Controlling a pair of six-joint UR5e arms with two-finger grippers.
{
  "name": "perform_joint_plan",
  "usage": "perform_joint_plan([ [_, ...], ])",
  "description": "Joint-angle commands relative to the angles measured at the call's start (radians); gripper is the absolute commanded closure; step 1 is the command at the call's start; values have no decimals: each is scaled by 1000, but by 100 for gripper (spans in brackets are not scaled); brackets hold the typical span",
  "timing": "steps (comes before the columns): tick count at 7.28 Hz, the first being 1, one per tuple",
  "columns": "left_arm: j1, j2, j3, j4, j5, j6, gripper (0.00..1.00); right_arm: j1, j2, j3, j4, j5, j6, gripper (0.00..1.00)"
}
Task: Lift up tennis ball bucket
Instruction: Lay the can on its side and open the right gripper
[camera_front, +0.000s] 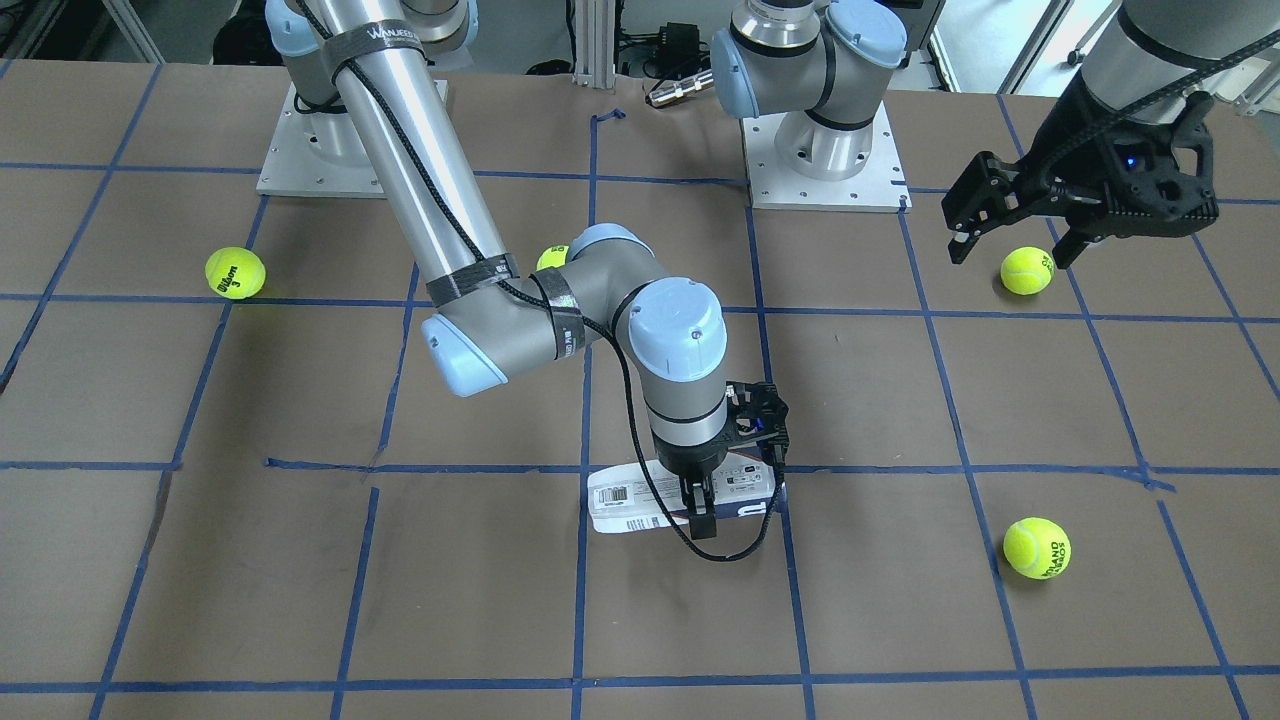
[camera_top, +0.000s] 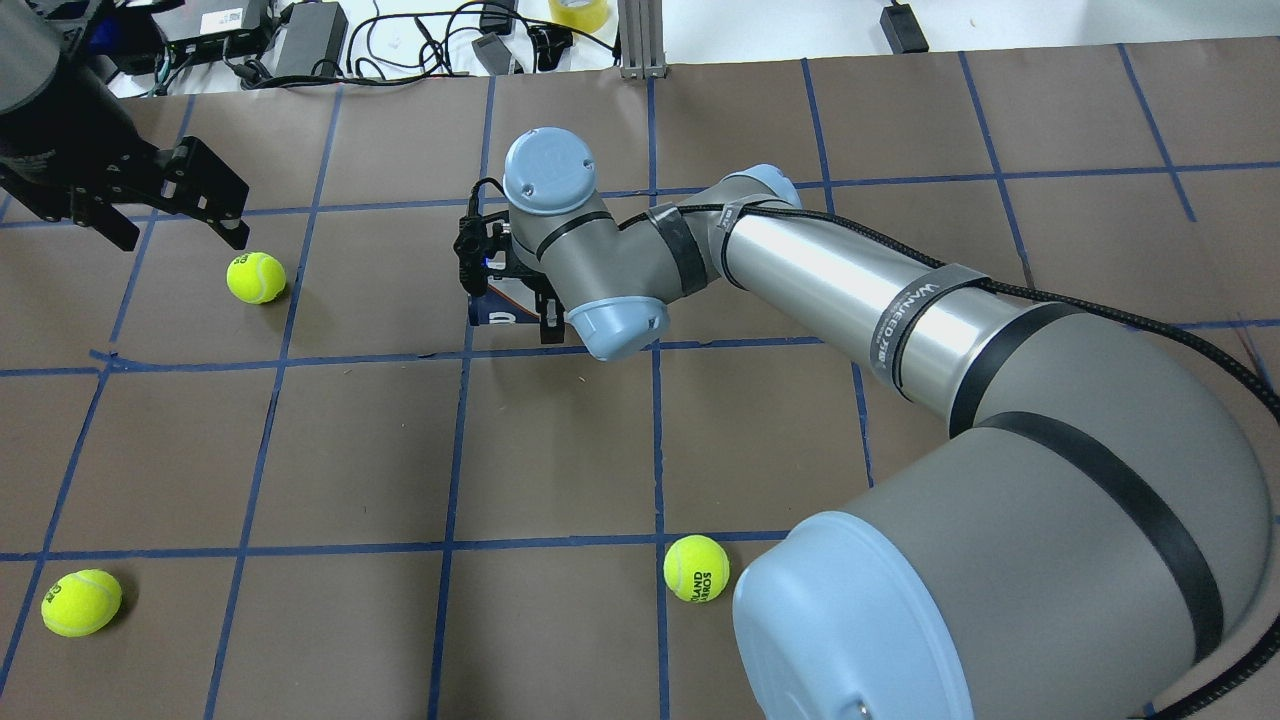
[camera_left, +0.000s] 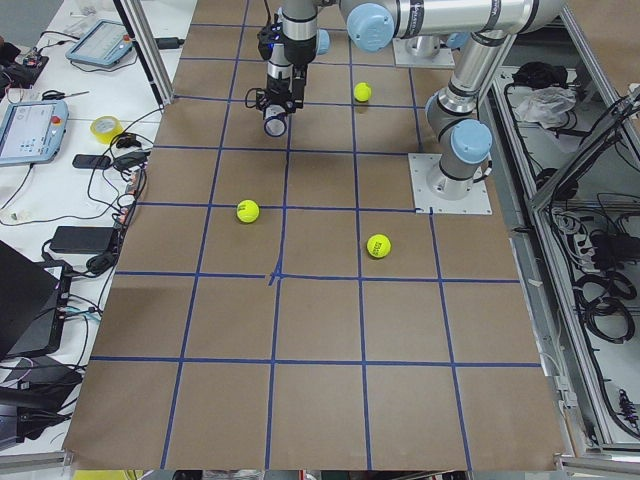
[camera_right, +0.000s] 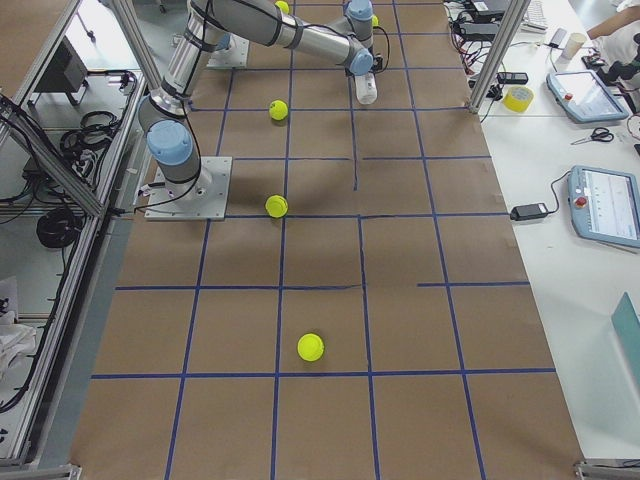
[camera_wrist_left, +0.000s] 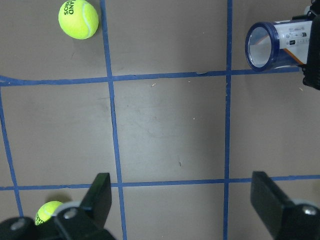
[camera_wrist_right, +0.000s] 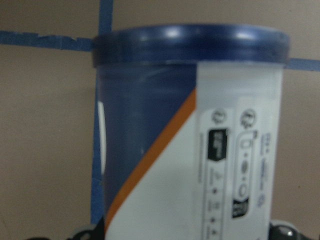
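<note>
**Grasp before the lift.** The tennis ball bucket (camera_front: 635, 500) is lying on its side near the middle of the table (camera_front: 300, 580), just beside a blue tape line (camera_front: 450, 467). Its white barcode end is pointing toward the robot's right, and its navy-rimmed open mouth is facing the robot's left. It appears to be resting on the surface, not yet raised.

The right gripper (camera_front: 703, 505) is reaching straight down and straddling the tube slightly toward the navy end. Its 2 fingers are drawn in to the tube's width and appear to be pressing on opposite sides. The right wrist view is showing the wall filling the frame with a finger at each lower edge.

A black cable (camera_front: 745, 550) is drooping in a loop in front of the tube.

The left gripper (camera_top: 180, 225) is hovering well apart with fingers spread wide and holding nothing, above 1 tennis ball (camera_top: 256, 277).

**Doing the step well.**
- The wall is round, smooth and probably thin, so the squeeze should be firm without denting it.
- The rise should be vertical and slow.
- Because the hold is off-centre, the barcode end may be sagging as the tube leaves the table, so the wrist should be kept level.
- The cable loop should be kept from snagging.
</note>
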Motion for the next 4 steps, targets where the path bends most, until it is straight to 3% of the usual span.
perform_joint_plan([
  [1,0,0,-2,0,0,0,0,1,1,0,-3,-6,8,8],
  [4,-1,0,-3,1,-1,0,0,-2,1,-1,3,-6,6,0],
])
